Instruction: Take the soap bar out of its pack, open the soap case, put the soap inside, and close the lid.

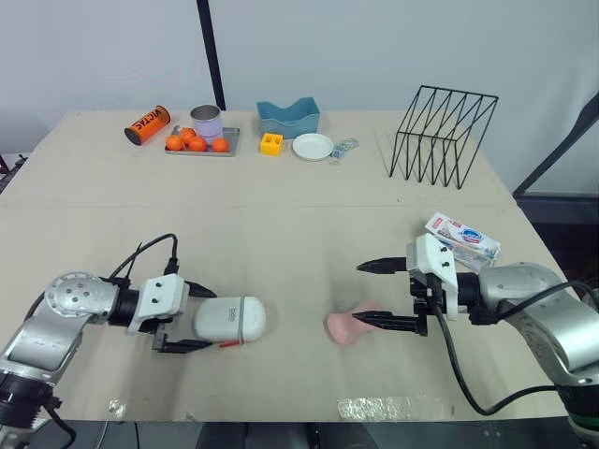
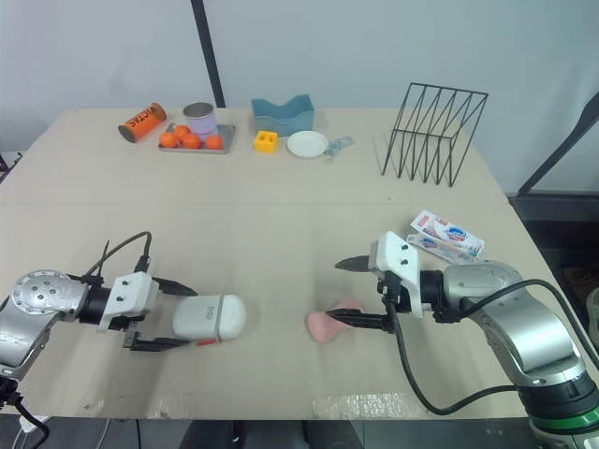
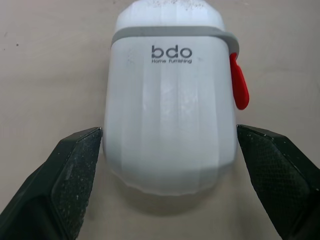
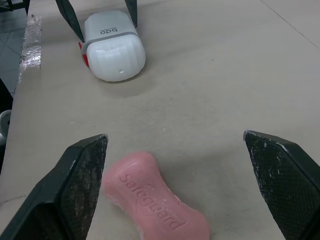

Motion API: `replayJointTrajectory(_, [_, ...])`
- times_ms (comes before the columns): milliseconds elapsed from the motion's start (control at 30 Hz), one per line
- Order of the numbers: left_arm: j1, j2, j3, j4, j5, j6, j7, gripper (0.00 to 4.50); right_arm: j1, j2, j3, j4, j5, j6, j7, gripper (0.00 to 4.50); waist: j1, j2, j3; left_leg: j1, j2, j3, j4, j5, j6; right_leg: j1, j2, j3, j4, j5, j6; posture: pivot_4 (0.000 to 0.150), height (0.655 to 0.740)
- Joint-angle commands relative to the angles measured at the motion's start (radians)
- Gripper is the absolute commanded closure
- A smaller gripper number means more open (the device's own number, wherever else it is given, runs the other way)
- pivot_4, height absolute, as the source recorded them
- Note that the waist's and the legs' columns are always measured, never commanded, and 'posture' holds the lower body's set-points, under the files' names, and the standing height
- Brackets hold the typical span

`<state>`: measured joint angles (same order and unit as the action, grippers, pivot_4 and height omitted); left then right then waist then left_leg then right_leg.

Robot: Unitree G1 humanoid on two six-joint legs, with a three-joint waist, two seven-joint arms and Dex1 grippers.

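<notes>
On the worktop point(image 1: 281, 215), an orange can point(image 1: 148, 124) at about eleven o'clock carried lettering that looked like "VICTAS". At eight o'clock the left gripper point(image 1: 211, 319) had its fingers spread to either side of the white soap case point(image 1: 232, 319), close against it but not plainly clamped. The case lay on its side with its lid shut and a red tab point(image 3: 239, 87) at the seam, printed "bdo Home Furnishing". At five o'clock the bare pink soap bar point(image 1: 348, 325), embossed "Safeguard", rested on the worktop. The right gripper point(image 1: 358, 293) was wide apart and held nothing, its lower finger just beside the bar. The soap pack point(image 1: 462, 237) lay at three o'clock, its print too small to read. Unpacking looked done; opening the case, loading the soap and closing remained.
</notes>
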<state>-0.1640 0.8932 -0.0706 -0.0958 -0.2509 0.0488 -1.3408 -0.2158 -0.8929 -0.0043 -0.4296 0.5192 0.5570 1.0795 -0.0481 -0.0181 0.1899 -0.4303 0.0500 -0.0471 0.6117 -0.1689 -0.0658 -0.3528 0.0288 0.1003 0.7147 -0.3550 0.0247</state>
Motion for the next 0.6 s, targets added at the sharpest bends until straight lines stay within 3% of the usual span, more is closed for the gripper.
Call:
replayJointTrajectory(33, [-0.013, 0.009, 0.006, -0.021, -0.005, 0.000, 0.002, 0.01, -0.009, 0.002, -0.013, -0.022, 0.003, -0.014, -0.004, 0.00, 0.000, 0.000, 0.000, 0.000, 0.000, 0.000, 0.000, 0.000, 0.000, 0.000, 0.000, 0.000, 0.000, 0.000, 0.000, 0.150, 0.7400])
replayJointTrajectory(467, [-0.045, -0.023, -0.034, 0.038, 0.040, -0.023, 0.019, 0.01, -0.003, 0.001, -0.019, -0.023, -0.005, -0.017, -0.009, 0.00, 0.000, 0.000, 0.000, 0.000, 0.000, 0.000, 0.000, 0.000, 0.000, 0.000, 0.000, 0.000, 0.000, 0.000, 0.000, 0.150, 0.7400])
replayJointTrajectory(600, [-0.056, -0.031, -0.039, 0.038, 0.041, -0.010, 0.027, 0.94, -0.002, -0.001, -0.020, -0.021, -0.007, -0.019, -0.009, 0.00, 0.000, 0.000, 0.000, 0.000, 0.000, 0.000, 0.000, 0.000, 0.000, 0.000, 0.000, 0.000, 0.000, 0.000, 0.000, 0.150, 0.7400])
